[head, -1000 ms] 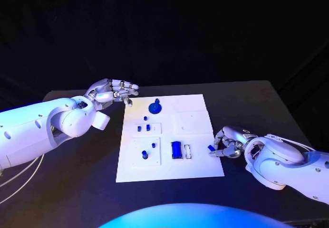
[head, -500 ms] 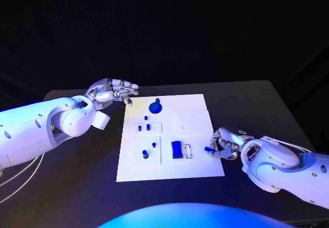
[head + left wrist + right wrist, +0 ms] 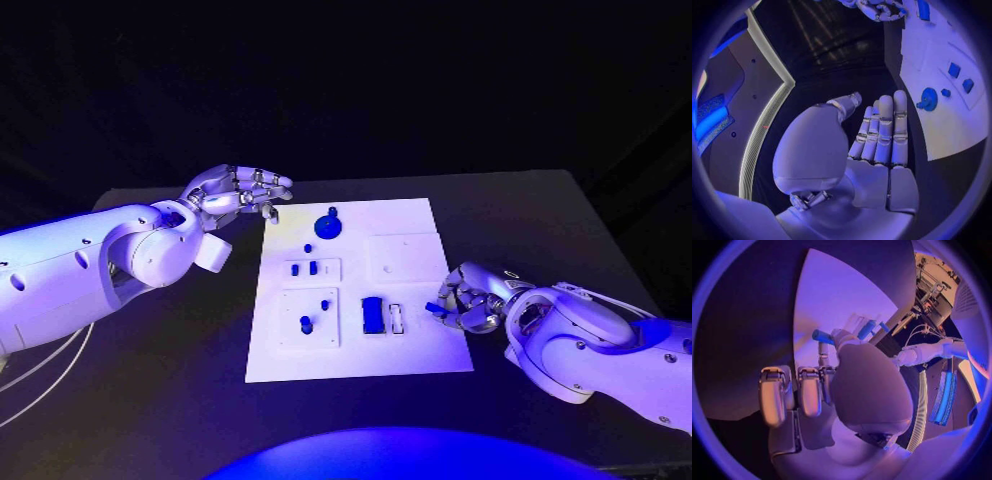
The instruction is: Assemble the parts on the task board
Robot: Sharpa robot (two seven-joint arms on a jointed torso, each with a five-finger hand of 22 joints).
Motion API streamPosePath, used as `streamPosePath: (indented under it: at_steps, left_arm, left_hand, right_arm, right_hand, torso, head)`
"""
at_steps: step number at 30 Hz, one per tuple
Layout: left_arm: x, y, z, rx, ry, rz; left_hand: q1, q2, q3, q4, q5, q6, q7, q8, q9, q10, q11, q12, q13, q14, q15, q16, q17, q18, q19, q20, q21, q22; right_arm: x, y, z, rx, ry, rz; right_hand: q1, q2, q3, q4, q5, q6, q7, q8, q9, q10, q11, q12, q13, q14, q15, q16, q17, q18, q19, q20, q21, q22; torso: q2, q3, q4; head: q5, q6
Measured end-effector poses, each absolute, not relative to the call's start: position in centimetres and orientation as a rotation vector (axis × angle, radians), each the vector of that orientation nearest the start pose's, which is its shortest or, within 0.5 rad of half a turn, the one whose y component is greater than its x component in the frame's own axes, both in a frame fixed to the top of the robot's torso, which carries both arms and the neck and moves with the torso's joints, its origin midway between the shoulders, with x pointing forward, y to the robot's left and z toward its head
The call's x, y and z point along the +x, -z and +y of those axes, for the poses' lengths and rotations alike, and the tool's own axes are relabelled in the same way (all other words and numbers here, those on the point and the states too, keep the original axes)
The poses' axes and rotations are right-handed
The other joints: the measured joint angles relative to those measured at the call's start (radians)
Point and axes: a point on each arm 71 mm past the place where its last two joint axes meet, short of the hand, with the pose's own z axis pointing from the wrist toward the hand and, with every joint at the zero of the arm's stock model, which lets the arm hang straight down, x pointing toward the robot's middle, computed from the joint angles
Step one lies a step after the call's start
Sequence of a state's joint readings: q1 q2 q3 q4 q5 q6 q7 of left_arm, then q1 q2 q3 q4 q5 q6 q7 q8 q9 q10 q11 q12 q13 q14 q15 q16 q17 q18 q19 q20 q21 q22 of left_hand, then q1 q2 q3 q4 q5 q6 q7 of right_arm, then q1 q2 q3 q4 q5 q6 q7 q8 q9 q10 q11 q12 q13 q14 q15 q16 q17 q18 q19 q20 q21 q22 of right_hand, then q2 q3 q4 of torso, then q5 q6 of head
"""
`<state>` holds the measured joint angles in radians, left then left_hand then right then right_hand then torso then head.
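Head view: left hand [image 3: 238,190] hovers off the task board's [image 3: 411,355] far left corner, fingers loosely curled, holding nothing. On the board: round blue part [image 3: 329,226], small blue pieces, upright blue block [image 3: 372,314]. At the board's right edge, right hand [image 3: 469,302] pinches a small blue part [image 3: 436,308] above the white board.

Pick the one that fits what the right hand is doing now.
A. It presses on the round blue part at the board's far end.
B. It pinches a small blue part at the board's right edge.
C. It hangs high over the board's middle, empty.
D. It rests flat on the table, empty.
B: the right hand pinches a small blue part in its fingertips at the right edge of the board; the right wrist view shows the part held too.
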<state>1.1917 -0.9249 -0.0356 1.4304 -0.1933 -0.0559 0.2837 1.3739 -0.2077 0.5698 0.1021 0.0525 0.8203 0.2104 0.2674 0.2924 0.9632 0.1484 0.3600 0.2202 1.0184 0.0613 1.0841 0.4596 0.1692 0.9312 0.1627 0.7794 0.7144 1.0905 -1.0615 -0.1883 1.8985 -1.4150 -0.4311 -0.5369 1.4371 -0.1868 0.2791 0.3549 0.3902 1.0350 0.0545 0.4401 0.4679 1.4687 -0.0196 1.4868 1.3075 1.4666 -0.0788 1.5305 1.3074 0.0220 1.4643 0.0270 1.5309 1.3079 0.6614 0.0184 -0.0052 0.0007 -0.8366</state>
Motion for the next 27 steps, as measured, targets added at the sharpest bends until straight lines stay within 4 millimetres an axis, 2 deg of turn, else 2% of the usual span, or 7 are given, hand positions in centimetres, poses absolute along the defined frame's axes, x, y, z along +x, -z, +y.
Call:
streamPosePath:
  at_steps: [1, 3, 11, 14, 15, 19, 27]
  left_arm:
    - [49.5, 19.1, 26.4, -0.954, 1.492, 1.641]
    - [49.5, 19.1, 26.3, -0.954, 1.493, 1.641]
    - [49.5, 19.0, 26.3, -0.953, 1.495, 1.642]
    - [49.5, 19.0, 26.3, -0.953, 1.495, 1.642]
    - [49.5, 19.0, 26.2, -0.953, 1.495, 1.642]
    - [49.5, 19.0, 26.2, -0.953, 1.495, 1.642]
    - [49.5, 19.0, 26.2, -0.953, 1.496, 1.642]
  left_hand:
    - [0.0, 0.0, 0.0, 0.0, 0.0, 0.0, 0.0, 0.0, 0.0, 0.0, 0.0, 0.0, 0.0, 0.0, 0.0, 0.0, 0.0, 0.0, 0.0, 0.0, 0.0, 0.0]
    - [0.0, 0.0, 0.0, 0.0, 0.0, 0.0, 0.0, 0.0, 0.0, 0.0, 0.0, 0.0, 0.0, 0.0, 0.0, 0.0, 0.0, 0.0, 0.0, 0.0, 0.0, 0.0]
    - [0.0, 0.0, 0.0, 0.0, 0.0, 0.0, 0.0, 0.0, 0.0, 0.0, 0.0, 0.0, 0.0, 0.0, 0.0, 0.0, 0.0, 0.0, 0.0, 0.0, 0.0, -0.001]
    - [0.0, 0.0, 0.0, 0.0, 0.0, 0.0, 0.0, 0.0, 0.0, 0.0, 0.0, 0.0, 0.0, 0.0, 0.0, 0.0, 0.0, 0.0, 0.0, 0.0, 0.0, -0.001]
    - [0.0, 0.0, 0.0, 0.0, 0.0, 0.0, 0.0, 0.0, 0.0, 0.0, 0.0, 0.0, 0.0, 0.0, 0.0, 0.0, 0.0, 0.0, 0.0, 0.0, 0.0, -0.001]
    - [0.0, 0.0, 0.0, 0.0, 0.0, 0.0, 0.0, 0.0, 0.0, 0.0, 0.0, 0.0, 0.0, 0.0, 0.0, 0.0, 0.0, 0.0, 0.0, 0.0, 0.0, -0.001]
    - [0.0, 0.0, 0.0, 0.0, 0.0, 0.0, 0.0, 0.0, 0.0, 0.0, 0.0, 0.0, 0.0, 0.0, 0.0, 0.0, 0.0, 0.0, 0.0, 0.0, 0.0, -0.001]
  right_arm:
    - [37.0, 25.0, -22.1, 0.188, -0.446, 1.957]
    - [37.1, 24.8, -21.6, 0.209, -0.467, 1.96]
    - [37.5, 25.4, -20.1, 0.29, -0.518, 2.003]
    - [37.4, 25.9, -19.5, 0.32, -0.534, 2.028]
    - [37.4, 26.0, -19.3, 0.328, -0.539, 2.035]
    - [37.3, 26.4, -18.8, 0.355, -0.555, 2.059]
    - [37.3, 26.7, -18.3, 0.384, -0.564, 2.08]
  right_hand:
    - [-0.015, -0.006, 0.025, -0.012, -0.005, -0.002, -0.002, 0.002, 0.007, 0.0, 0.0, 0.0, 0.0, 0.0, 0.0, 0.0, 0.0, 0.0, 0.0, 0.0, 0.0, 0.0]
    - [-0.022, -0.003, 0.037, -0.013, -0.012, -0.005, -0.002, 0.002, 0.013, 0.0, 0.0, 0.0, 0.0, 0.0, 0.0, 0.0, 0.0, 0.0, 0.0, 0.0, 0.0, 0.0]
    - [-0.064, 0.003, 0.052, -0.014, -0.013, -0.009, 0.001, 0.01, 0.013, 0.0, 0.0, 0.0, 0.0, 0.0, 0.0, 0.0, 0.0, 0.0, 0.0, 0.0, 0.0, 0.0]
    - [-0.077, 0.0, 0.07, -0.028, -0.019, -0.009, 0.001, 0.013, 0.013, 0.0, 0.0, 0.0, 0.0, 0.0, 0.0, 0.0, 0.0, 0.0, 0.0, 0.0, 0.0, 0.0]
    - [-0.094, -0.001, 0.096, -0.047, -0.028, -0.009, 0.001, 0.013, 0.013, 0.0, 0.0, 0.0, 0.0, 0.0, 0.0, 0.0, 0.0, 0.0, 0.0, 0.0, 0.0, 0.0]
    - [-0.124, -0.001, 0.118, -0.064, -0.037, -0.009, 0.001, 0.014, 0.013, 0.0, 0.0, 0.0, 0.0, 0.0, 0.0, 0.0, 0.001, 0.0, 0.0, 0.0, 0.0, 0.0]
    - [-0.184, 0.004, 0.126, -0.068, -0.064, -0.008, 0.0, 0.02, 0.033, 0.0, 0.0, 0.0, 0.0, 0.0, 0.0, 0.0, 0.001, 0.0, 0.0, 0.0, 0.0, 0.0]
  torso:
    - [0.0, 0.0, -0.0004]
    - [0.0, -0.0003, -0.0009]
    - [0.0, -0.0001, -0.0006]
    - [0.0, 0.0006, -0.0006]
    - [0.0, 0.0009, -0.0006]
    - [0.0, 0.0015, -0.0005]
    - [0.0, 0.0013, -0.0006]
  head:
    - [-0.001, 0.0]
    - [-0.001, 0.0]
    - [-0.002, 0.0]
    - [-0.002, -0.001]
    - [-0.001, -0.001]
    - [-0.001, -0.003]
    - [0.0, -0.005]
